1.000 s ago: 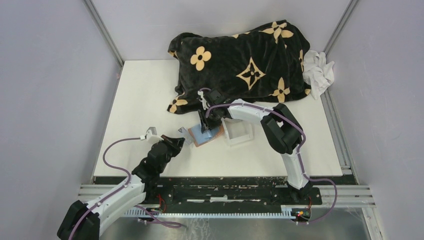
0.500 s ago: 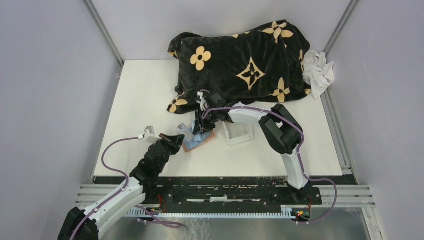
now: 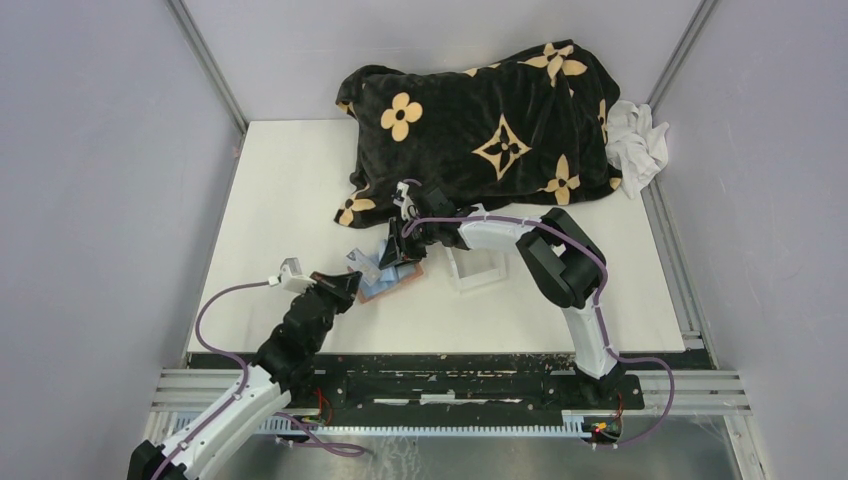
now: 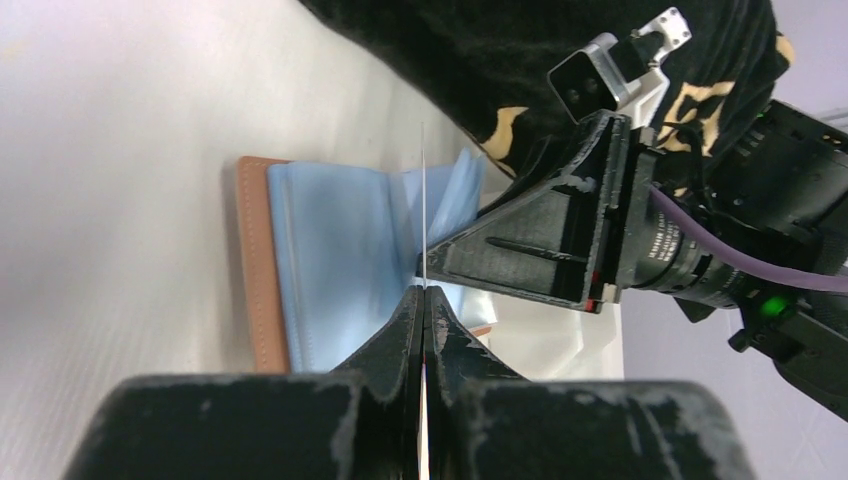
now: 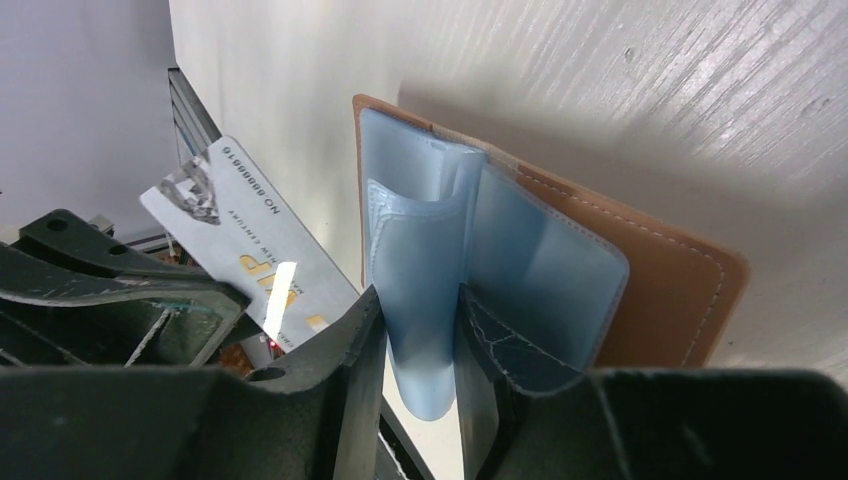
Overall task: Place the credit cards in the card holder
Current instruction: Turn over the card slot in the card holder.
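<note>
Sliding leftward across the desk (image 3: 290, 200), the card holder (image 3: 383, 290) is ending up nearer the left gripper (image 3: 346, 284) than it was a second ago. The right gripper (image 3: 399, 250) is pulling it along while tightening on one pale blue sleeve (image 5: 420, 300) and lifting that sleeve upright off the open brown leather. The left arm is meanwhile rising a little, its gripper clamping a silver credit card (image 3: 360, 268) by one end, with the card's free end pointing at the holder but staying apart from it. I am judging that a pocket is being held open for this card and that the insertion is not yet starting. The card is still needing to line up with the sleeve mouth, and the right gripper's own fingers are crowding the spot where it must enter. Just right of the holder a clear tray (image 3: 478, 265) is sitting; whether more cards are lying in it I cannot tell. A black blanket (image 3: 480, 120) with tan flowers is heaping over the far edge, and a white cloth (image 3: 637, 140) is bunching at the far right corner; neither is touching the holder.
</note>
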Available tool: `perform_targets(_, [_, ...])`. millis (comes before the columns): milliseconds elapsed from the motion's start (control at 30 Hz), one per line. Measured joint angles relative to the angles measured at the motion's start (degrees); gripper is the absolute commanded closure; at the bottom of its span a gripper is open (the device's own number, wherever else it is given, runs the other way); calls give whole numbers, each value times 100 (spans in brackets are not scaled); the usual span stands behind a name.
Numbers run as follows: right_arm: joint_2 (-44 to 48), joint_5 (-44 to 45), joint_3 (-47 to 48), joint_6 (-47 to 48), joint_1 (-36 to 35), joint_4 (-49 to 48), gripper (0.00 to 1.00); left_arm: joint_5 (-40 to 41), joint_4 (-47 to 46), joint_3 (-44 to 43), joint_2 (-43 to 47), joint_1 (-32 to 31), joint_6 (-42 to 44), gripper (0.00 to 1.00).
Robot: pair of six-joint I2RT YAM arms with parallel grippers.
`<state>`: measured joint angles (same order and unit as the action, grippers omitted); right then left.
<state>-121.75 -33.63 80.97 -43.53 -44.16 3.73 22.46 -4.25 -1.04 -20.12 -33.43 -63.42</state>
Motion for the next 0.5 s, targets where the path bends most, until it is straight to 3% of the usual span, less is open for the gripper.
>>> perform_targets(500, [0, -44, -90, -140, 9, -164, 66, 149, 332, 33, -195, 0, -17, 97])
